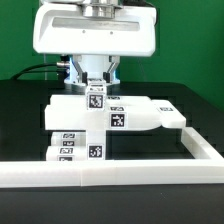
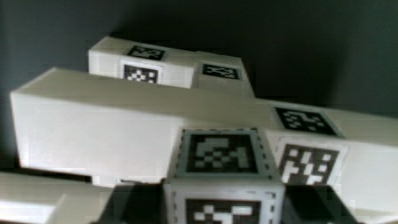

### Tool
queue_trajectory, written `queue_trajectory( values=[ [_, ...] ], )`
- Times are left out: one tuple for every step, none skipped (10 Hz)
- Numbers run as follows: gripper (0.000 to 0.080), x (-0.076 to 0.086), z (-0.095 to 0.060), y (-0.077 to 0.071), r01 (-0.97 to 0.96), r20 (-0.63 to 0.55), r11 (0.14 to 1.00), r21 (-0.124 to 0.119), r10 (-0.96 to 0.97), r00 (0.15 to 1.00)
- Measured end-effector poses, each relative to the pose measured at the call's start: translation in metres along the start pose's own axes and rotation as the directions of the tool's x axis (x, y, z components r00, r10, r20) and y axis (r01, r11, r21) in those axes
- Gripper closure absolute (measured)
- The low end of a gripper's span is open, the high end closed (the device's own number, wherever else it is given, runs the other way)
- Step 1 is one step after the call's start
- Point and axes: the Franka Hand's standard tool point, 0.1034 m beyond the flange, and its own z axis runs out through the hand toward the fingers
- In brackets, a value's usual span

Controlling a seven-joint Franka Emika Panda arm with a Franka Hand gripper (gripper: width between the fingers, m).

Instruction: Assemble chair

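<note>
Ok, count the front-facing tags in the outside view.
5: on the top post, the middle panel, the lower block, and two partly covered on the low blocks at left. Others may be hidden.

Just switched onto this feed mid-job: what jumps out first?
The white blocky plastic chair assembly with black-and-white square tags sits mid-table on black. The two-finger gripper is down on its top, jaws around a small tagged block. A long white border frame runs in front.
</note>
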Motion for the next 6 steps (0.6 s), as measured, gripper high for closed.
queue_trajectory(
  values=[
    [0.0512,0.0,0.0,-0.0006,-0.094,0.0,0.996,0.0,0.094,0.996],
    [0.0511,0.0,0.0002,-0.0017,-0.174,0.0,0.985,0.0,0.174,0.985],
    [0.0511,0.0002,0.0001,-0.0018,-0.272,0.0,0.962,0.001,0.272,0.962],
    [0.0511,0.0002,0.0,-0.002,-0.341,0.0,0.94,0.002,0.341,0.94],
    [0.0511,0.0003,0.0001,-0.0023,-0.4,0.0,0.917,0.003,0.4,0.917],
    [0.0511,0.0006,0.0001,-0.0027,-0.493,0.0,0.87,0.005,0.493,0.87]
  ],
)
